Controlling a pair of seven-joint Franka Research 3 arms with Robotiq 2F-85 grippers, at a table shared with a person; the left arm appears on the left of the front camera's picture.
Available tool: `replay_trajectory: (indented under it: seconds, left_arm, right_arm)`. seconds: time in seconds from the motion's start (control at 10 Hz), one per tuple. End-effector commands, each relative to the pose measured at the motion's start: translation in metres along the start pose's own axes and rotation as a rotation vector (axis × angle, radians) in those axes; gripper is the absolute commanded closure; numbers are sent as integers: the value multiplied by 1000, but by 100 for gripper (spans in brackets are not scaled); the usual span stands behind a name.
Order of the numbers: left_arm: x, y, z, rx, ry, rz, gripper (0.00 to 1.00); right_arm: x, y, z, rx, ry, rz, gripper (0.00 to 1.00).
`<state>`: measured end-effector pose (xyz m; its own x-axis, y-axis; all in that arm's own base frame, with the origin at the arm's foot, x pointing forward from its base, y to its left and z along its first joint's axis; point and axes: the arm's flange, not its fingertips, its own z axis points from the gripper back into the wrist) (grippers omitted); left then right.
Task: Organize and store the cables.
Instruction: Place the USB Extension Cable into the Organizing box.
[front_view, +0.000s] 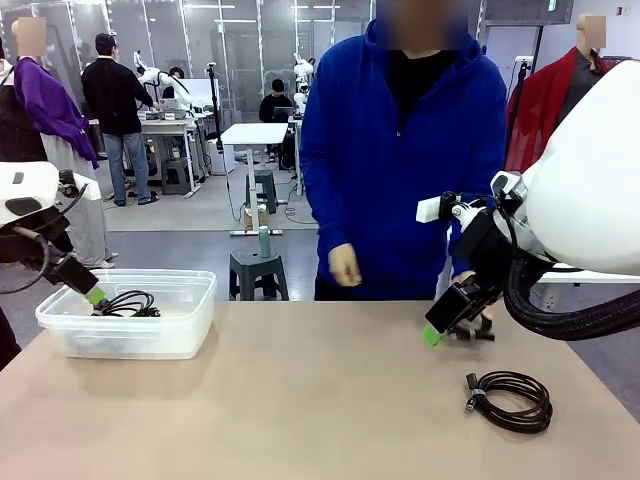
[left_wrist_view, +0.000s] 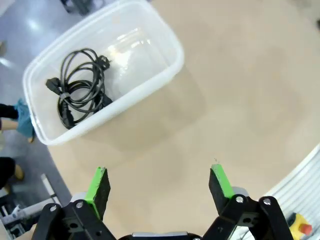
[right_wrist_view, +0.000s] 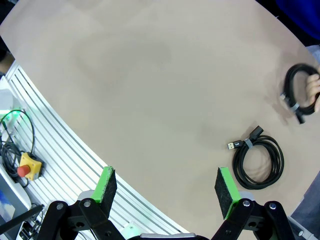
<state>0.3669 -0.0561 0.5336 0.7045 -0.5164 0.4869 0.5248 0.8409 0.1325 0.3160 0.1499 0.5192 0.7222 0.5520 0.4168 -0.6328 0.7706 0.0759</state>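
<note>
A coiled black cable (front_view: 128, 303) lies inside the clear plastic bin (front_view: 190, 330) at the table's left; the left wrist view looks down on this cable (left_wrist_view: 80, 87) in the bin (left_wrist_view: 170, 45). My left gripper (front_view: 90, 292) hovers at the bin's left end, open and empty (left_wrist_view: 160, 182). A second coiled cable (front_view: 510, 400) rests on the table at the right, also seen from the right wrist (right_wrist_view: 257, 160). My right gripper (front_view: 445, 320) hangs open above and left of it (right_wrist_view: 166, 185). The person's hand (right_wrist_view: 314, 90) holds a third coil (right_wrist_view: 296, 92) at the far edge.
The person in a blue hoodie (front_view: 400, 150) stands at the table's far side, one hand (front_view: 345, 265) hanging free. The wide middle of the beige table (front_view: 320, 400) is bare. A red stop button (right_wrist_view: 25, 170) sits beside the ribbed metal rail at the table's near edge.
</note>
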Motion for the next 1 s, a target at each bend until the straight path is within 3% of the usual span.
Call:
replay_trajectory:
  seconds: [0.0, 0.2, 0.5, 0.6, 0.9]
  left_arm:
    - [-30, -24, 21, -52, -28, -94, 0]
    - [-46, -34, 28, -105, -35, -248, 0]
    - [-40, -24, 23, -107, -33, -167, 0]
    - [-24, -32, 40, -113, -44, -208, 0]
    - [-24, -32, 40, -113, -44, -208, 0]
  right_arm:
    - [0, -1, -1, -1, -4, -3, 0]
    - [0, -1, -1, -1, -4, -3, 0]
    - [0, -1, -1, -1, -4, -3, 0]
    - [0, -1, -1, -1, -4, -3, 0]
    - [0, -1, -1, -1, -4, -3, 0]
